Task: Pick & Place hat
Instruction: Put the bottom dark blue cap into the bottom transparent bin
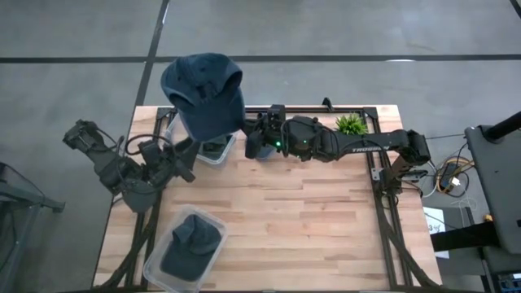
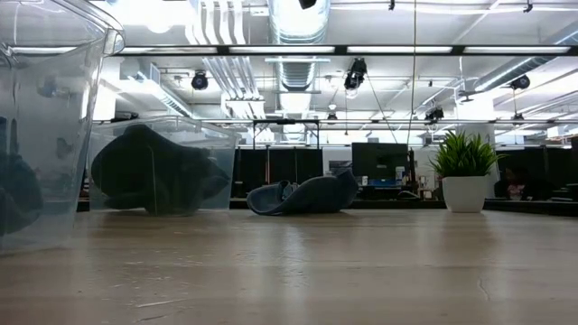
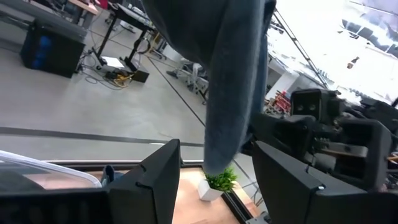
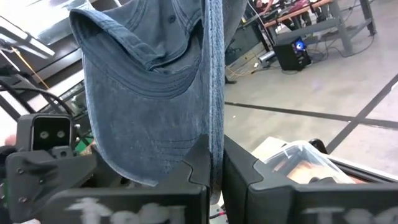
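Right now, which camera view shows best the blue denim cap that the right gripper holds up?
The right wrist view: the blue denim cap fills it, its fabric pinched in the shut right gripper. The high view shows its crown. The left wrist view shows only hanging fabric. The low view misses it.
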`<state>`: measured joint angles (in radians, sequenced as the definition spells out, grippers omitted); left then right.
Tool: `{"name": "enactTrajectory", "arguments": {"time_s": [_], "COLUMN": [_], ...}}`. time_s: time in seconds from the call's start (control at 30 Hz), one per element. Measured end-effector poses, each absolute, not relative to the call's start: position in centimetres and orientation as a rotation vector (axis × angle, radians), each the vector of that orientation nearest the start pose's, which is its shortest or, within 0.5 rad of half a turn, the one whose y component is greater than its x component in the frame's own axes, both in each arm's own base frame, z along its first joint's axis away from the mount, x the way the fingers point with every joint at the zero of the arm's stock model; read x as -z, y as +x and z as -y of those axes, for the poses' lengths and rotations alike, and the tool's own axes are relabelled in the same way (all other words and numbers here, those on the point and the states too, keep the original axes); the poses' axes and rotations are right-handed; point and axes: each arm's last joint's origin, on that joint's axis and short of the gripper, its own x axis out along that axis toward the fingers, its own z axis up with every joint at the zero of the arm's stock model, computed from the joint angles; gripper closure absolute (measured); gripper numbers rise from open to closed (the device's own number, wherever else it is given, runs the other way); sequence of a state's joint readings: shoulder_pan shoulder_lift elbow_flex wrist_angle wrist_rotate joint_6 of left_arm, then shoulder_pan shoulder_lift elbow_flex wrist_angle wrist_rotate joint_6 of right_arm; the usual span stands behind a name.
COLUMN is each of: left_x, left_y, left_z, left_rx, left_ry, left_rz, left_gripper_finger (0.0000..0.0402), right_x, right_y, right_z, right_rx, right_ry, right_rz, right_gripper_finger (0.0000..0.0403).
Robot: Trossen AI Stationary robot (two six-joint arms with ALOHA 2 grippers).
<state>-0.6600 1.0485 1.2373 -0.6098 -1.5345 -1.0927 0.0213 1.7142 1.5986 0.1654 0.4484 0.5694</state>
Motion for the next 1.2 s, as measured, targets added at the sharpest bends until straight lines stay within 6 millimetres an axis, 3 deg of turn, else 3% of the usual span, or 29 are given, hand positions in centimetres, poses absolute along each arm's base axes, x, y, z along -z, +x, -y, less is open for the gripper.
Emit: {"name": "enactTrajectory", "arguments": {"time_s": [0.57,0.7,0.87,1.2], "left_x": [-40.9,-40.9,-40.9,-41.5], "left_y": [17.0,17.2,17.4,17.5], "left_z": [7.2,7.0,7.1,7.2], "left_rx": [-0.904,-0.879,-0.853,-0.841], "left_ry": [-0.623,-0.622,-0.599,-0.533], "left_rz": [0.268,0.232,0.195,0.174], "left_gripper_finger": [0.0213,0.0255,0.0377,0.0397], "right_x": [-40.0,-40.0,-39.9,-40.0], "right_y": [40.2,40.1,40.2,40.1], "right_z": [-1.5,-2.0,-2.2,-2.3], "right_rx": [0.378,0.369,0.367,0.356], "right_ry": [0.564,0.559,0.550,0.544], "right_rz": [0.154,0.151,0.144,0.145], "right_gripper_finger": [0.0392,0.0392,0.0392,0.0373]}}
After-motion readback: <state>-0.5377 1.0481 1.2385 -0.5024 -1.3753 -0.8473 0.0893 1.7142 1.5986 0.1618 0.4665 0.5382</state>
